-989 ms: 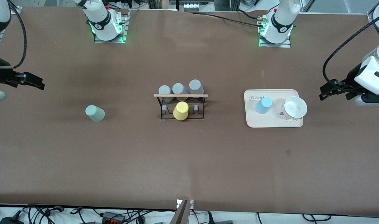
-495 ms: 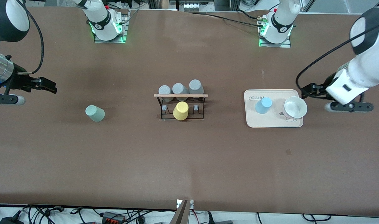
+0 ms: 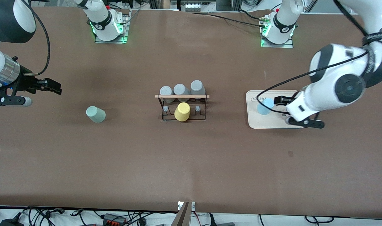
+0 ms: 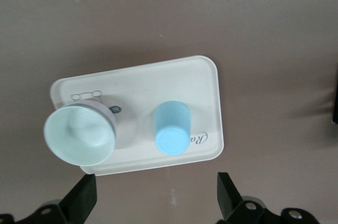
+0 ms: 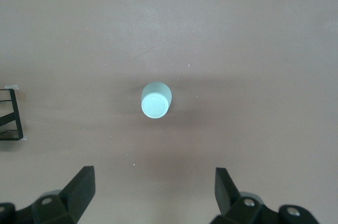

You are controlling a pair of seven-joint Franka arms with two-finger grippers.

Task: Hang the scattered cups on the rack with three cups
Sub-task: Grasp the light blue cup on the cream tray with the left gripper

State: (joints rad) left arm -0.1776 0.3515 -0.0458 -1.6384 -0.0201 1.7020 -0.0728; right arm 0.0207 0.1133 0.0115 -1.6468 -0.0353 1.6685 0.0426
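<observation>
The pale mint-green handleless tumbler (image 3: 95, 114) stands upside down on the brown counter (image 3: 191, 163) toward the right arm's end, well apart from everything else; the right wrist view shows its flat base (image 5: 156, 100) from above. The light blue handleless tumbler (image 3: 264, 106) stands upside down too, on the beige rounded plastic tray (image 3: 260, 123) toward the left arm's end, and in the left wrist view (image 4: 172, 127) it sits beside a pale round bowl (image 4: 80, 135) on the same tray (image 4: 198, 81).

Between the two tumblers, at mid-counter, stands the small black wire rack with a light wooden rod across its top (image 3: 182, 96). A yellow cup (image 3: 182, 111) hangs inverted on its side nearer the front camera, and three grey cups (image 3: 181, 90) sit in a row on its side farther from that camera.

The left claw (image 3: 280, 100) is over the tray, just beside the blue tumbler, its fingers (image 4: 227, 195) spread wide and gripping nothing. The right claw (image 3: 54, 87) is over bare counter near the mint tumbler, toward the right arm's end, its fingers (image 5: 226, 187) also spread wide and empty.
</observation>
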